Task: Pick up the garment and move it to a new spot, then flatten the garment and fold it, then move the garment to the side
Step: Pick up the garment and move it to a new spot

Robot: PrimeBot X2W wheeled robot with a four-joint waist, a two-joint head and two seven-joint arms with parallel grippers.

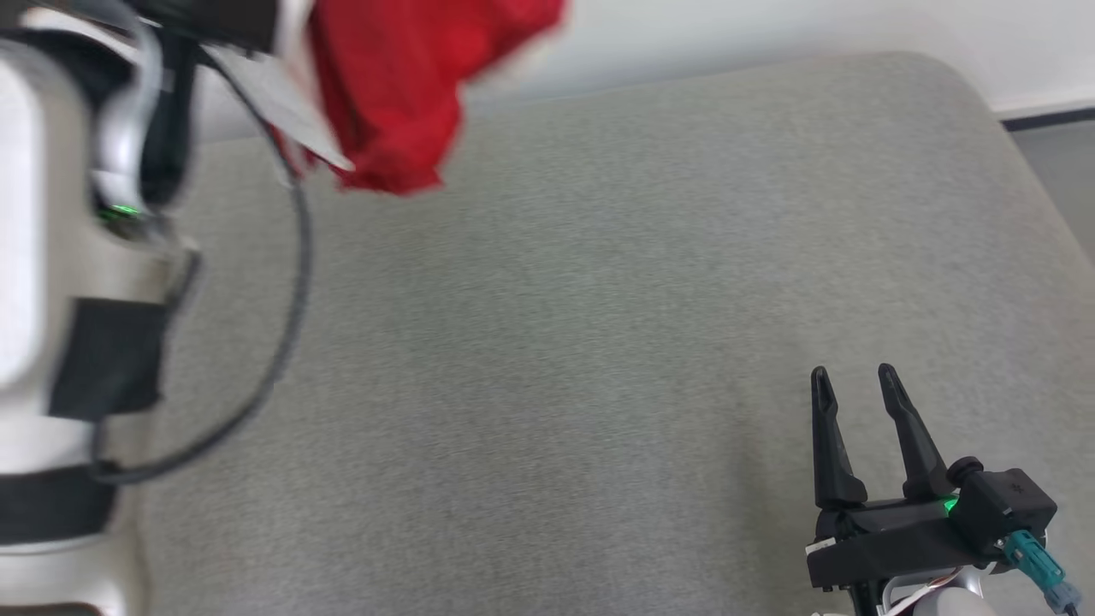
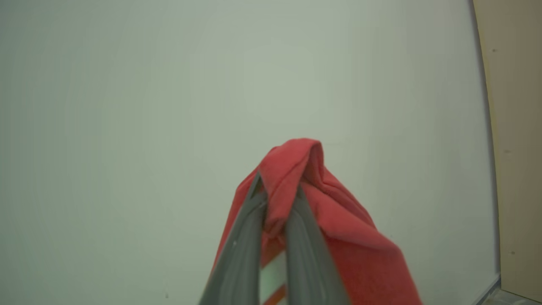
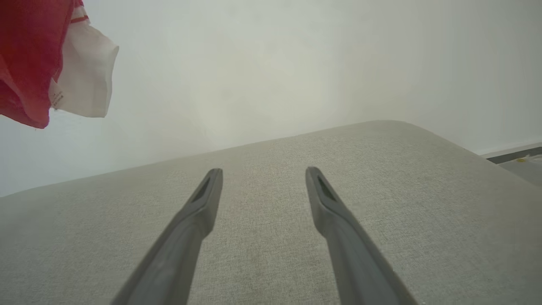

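Observation:
The garment (image 1: pixel 402 94) is red with white parts and hangs in the air at the top left of the head view, above the grey cushioned surface (image 1: pixel 599 342). In the left wrist view my left gripper (image 2: pixel 277 188) is shut on a bunched fold of the garment (image 2: pixel 338 220), held up against a pale wall. The garment (image 3: pixel 38 59) also hangs at the top left of the right wrist view. My right gripper (image 1: pixel 853 376) stands open at the lower right, low over the surface with nothing between its fingers; in its own view the right gripper (image 3: pixel 262 171) points across the surface.
My pale left arm (image 1: pixel 51 282) with a dark cable (image 1: pixel 295 282) fills the left side of the head view. The surface has a rounded far right corner (image 1: pixel 967 85); a white wall (image 1: pixel 770 26) rises behind it, and a strip of floor (image 1: pixel 1061 162) lies to its right.

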